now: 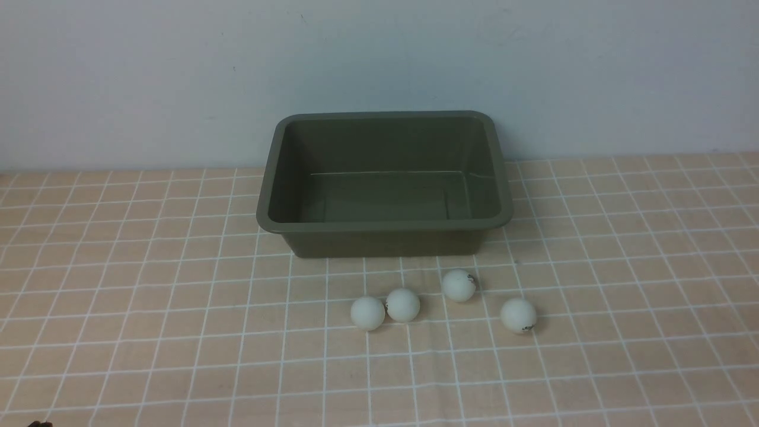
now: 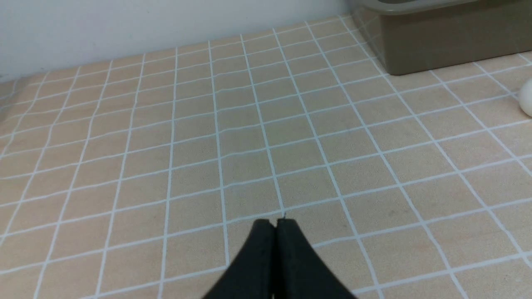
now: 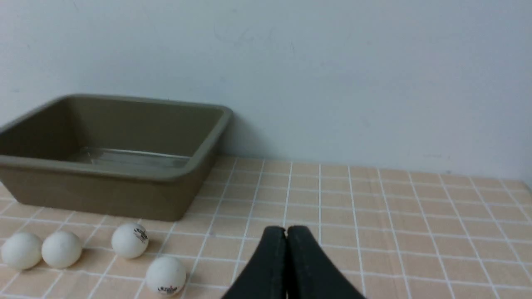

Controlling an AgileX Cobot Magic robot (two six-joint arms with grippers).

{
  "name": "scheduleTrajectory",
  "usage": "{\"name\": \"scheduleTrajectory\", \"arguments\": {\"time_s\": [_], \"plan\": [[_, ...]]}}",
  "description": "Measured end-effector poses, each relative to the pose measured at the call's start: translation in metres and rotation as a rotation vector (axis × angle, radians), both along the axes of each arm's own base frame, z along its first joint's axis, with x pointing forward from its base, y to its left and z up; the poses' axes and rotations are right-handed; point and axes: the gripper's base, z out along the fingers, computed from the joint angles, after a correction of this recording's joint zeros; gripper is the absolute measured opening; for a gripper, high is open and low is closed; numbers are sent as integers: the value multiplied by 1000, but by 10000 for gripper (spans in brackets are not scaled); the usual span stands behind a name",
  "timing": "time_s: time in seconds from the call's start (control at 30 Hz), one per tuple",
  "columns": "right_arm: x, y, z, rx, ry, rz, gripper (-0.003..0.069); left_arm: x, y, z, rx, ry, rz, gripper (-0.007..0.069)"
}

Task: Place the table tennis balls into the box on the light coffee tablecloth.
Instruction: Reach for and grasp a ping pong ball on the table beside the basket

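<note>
Our left gripper (image 2: 275, 222) and right gripper (image 3: 286, 229) sit pinched together, holding nothing. We see the light coffee tablecloth (image 1: 118, 296) carrying the box (image 1: 385, 243) near the wall (image 1: 379, 59), and four table tennis balls (image 1: 402, 305) just in front of it.

The box (image 1: 385, 243) is sitting on the tablecloth (image 1: 148, 308); four table tennis balls (image 1: 459, 285) are lying before it. The leftmost two are touching.
</note>
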Motion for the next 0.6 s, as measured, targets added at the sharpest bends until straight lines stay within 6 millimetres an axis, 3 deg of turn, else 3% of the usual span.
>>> {"name": "scheduleTrajectory", "arguments": {"time_s": [0.13,0.6], "plan": [[-4,0,11,-2,-26,0,-18,0,0,0,0,0,0,-69],[-4,1,10,20,-17,10,-18,0,0,0,0,0,0,-69]]}}
